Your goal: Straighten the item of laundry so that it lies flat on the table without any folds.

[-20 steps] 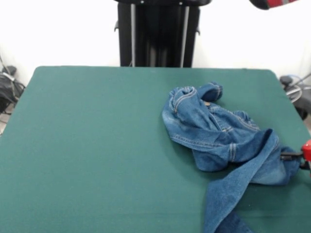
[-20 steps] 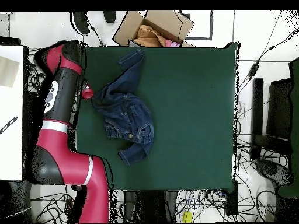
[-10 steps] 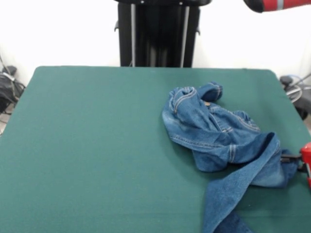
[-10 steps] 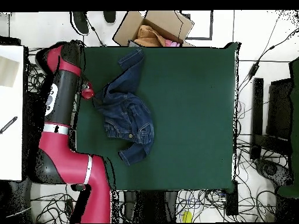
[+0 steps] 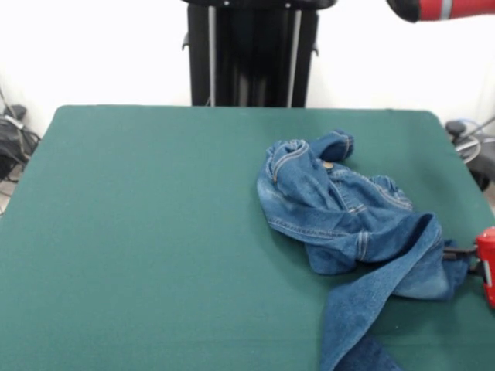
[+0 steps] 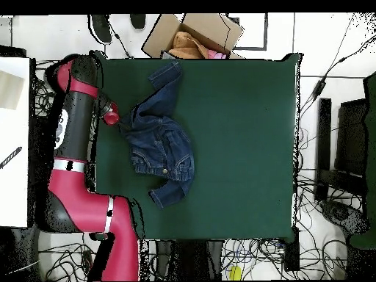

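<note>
The jeans (image 5: 352, 236) lie crumpled on the right-hand part of the surface (image 5: 147, 232) as seen from the front, close to its right edge; in the overhead view the same heap (image 6: 158, 139) sits toward the left edge, with one leg reaching to the far edge. The garment is soft blue denim with faded lighter patches, pale stitching along its seams and a small metal button near the bunched waist. One leg trails as a flat band toward the near edge in the front view, while the rest is piled in overlapping folds. The surface is a plain dark green cloth, smooth and far larger than the garment. The tool (image 5: 462, 250), dark-tipped below a red body, meets the denim at the heap's right edge and appears closed on a fold there. By this evidence the task is barely begun: nearly every fold remains to be drawn out.
</note>
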Action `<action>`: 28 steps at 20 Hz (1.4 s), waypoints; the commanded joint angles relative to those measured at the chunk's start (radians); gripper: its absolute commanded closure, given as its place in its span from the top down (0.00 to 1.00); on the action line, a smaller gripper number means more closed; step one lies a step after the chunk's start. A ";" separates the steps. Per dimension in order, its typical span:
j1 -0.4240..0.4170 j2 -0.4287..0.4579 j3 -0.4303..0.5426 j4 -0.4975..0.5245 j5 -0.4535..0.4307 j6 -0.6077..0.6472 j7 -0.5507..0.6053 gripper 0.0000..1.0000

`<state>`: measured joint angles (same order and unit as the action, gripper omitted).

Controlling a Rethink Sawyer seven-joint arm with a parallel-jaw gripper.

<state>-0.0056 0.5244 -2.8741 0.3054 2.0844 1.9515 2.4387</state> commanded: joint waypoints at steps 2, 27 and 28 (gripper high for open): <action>0.001 0.044 -0.139 -0.053 -0.018 -0.042 0.155 0.00; 0.006 0.037 -0.177 -0.045 -0.063 0.018 0.160 1.00; 0.008 0.037 -0.177 -0.044 -0.065 0.015 0.164 1.00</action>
<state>-0.0017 0.5232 -2.8933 0.3435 2.0507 2.0319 2.4387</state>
